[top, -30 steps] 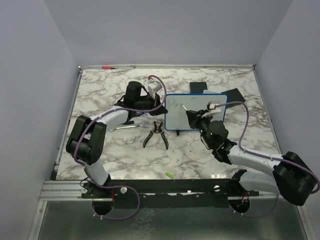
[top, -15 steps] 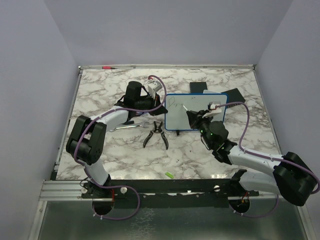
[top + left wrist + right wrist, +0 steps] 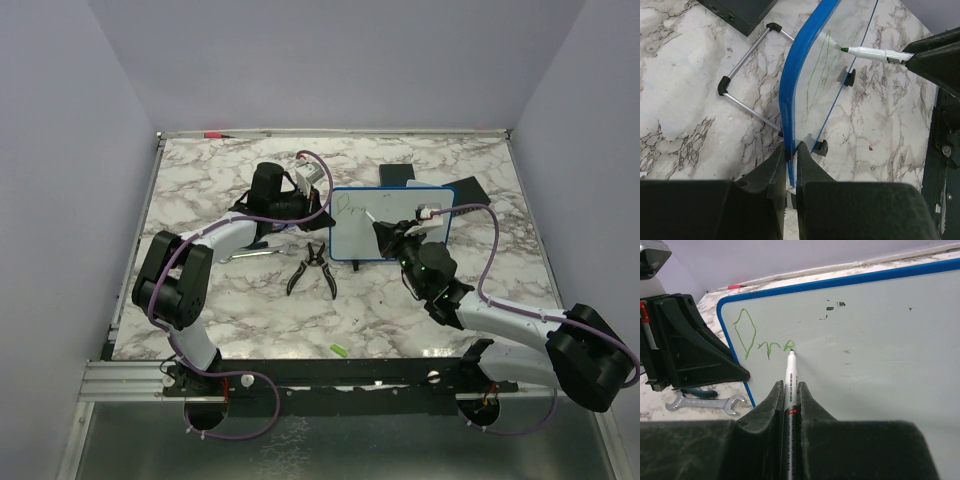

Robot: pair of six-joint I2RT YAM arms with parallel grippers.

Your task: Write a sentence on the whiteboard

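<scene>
The whiteboard with its blue frame stands tilted on the marble. My left gripper is shut on its left edge, also seen from above. My right gripper is shut on a white marker, whose green tip touches the board surface. The sentence is a short green scrawl near the board's upper left corner, ending at the marker tip. In the left wrist view the marker comes in from the right onto the green strokes.
Black pliers and a wrench lie left of and below the board. Two flat black pads sit behind it. A green cap lies near the front edge, and a red marker lies at the far edge.
My right gripper has shifted the marker tip slightly along the board. The left arm and the board have not moved.
</scene>
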